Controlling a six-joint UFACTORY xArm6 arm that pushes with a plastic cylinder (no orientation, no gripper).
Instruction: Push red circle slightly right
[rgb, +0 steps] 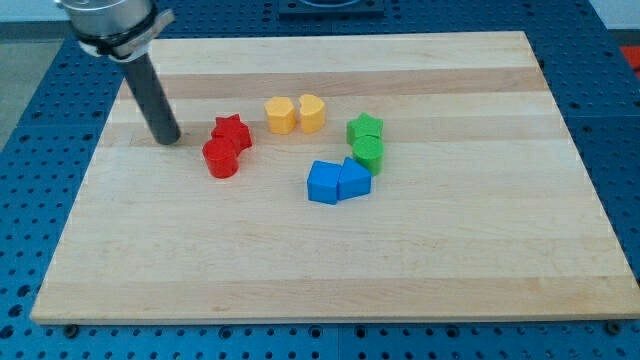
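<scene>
The red circle sits on the wooden board, left of centre, touching the red star just above and to its right. My tip rests on the board to the upper left of the red circle, a short gap away, not touching it.
A yellow hexagon-like block and a yellow heart stand side by side above centre. A green star sits over a green circle. A blue cube and a blue triangular block lie below them. The board's left edge is near my tip.
</scene>
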